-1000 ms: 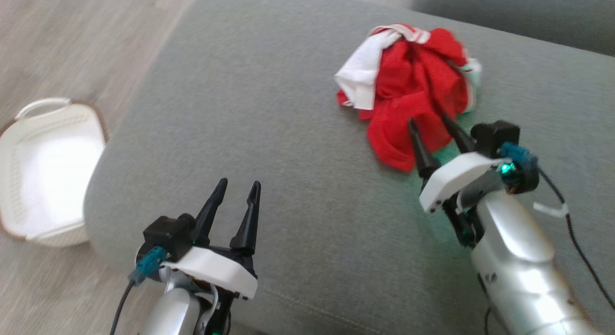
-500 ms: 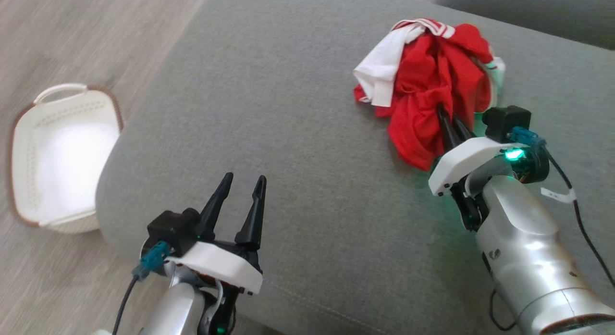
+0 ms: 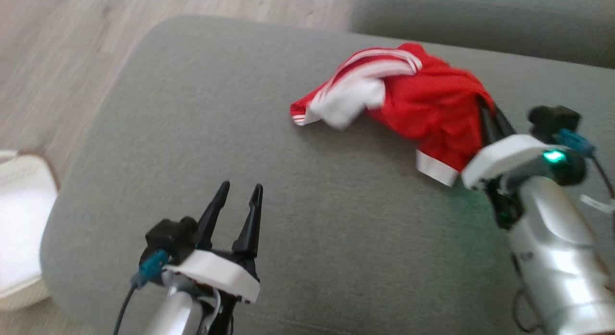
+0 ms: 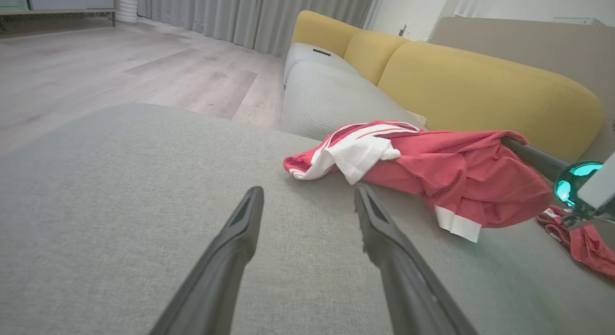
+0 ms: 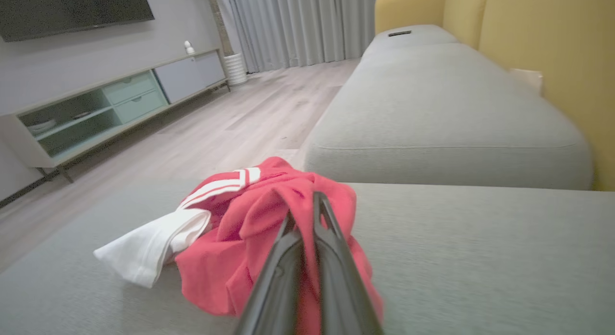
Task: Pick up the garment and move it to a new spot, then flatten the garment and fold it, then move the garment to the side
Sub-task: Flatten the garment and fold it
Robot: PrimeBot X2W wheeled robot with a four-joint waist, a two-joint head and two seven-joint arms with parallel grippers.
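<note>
A grey sofa seat cushion (image 3: 216, 133) is seen with a red sports shirt (image 3: 432, 109) on its far right part, close to the far edge. The shirt is crumpled and drawn out sideways. A white panel and a white-striped sleeve are turned toward the left, a white hem hangs on the near side, and the red bulk is gathered at the right. The right arm is stretched forward over the cushion's right side, and the right gripper (image 5: 305, 210) is pressed together on a fold of red cloth, raised off the cushion there. The left arm is held at the near edge, the left gripper (image 3: 241, 187) spread, well apart from the shirt
</note>
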